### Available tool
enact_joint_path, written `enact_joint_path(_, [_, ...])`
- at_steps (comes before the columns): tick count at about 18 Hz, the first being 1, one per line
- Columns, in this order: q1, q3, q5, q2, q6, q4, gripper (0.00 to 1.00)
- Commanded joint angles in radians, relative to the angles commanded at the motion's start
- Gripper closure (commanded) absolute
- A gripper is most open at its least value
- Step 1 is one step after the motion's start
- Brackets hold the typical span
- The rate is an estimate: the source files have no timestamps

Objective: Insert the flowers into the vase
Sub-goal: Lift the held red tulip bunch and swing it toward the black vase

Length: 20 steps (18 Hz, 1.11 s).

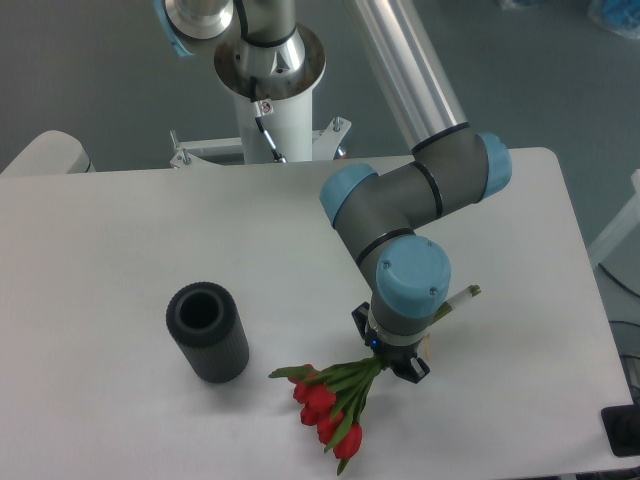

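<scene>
The flowers (327, 402) are a bunch of red tulip buds with green stems, lying low over the white table (120, 230) near its front edge. Their stem end (462, 296) sticks out to the right behind the arm's wrist. My gripper (392, 362) points down over the stems and looks shut on them, though the wrist hides the fingers. The vase (208, 332), a short dark grey ribbed cylinder with a round hole in its top, stands to the left of the flowers, apart from them.
The arm's white base post (268, 110) stands at the table's back edge. The arm's elbow and forearm (420, 190) reach over the right half of the table. The table's front edge runs just below the flowers.
</scene>
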Motion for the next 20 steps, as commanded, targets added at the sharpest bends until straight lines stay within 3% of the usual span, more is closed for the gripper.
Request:
enact_joint_path(11, [-0.003,-0.006,-0.009,0.002,-0.041,0.000,0.89])
enact_joint_path(14, [-0.003,-0.008,-0.021,0.002,-0.156,0.002,0.89])
enact_joint_path(20, [-0.011,-0.015,-0.141,0.023,-0.205,0.000,0.89])
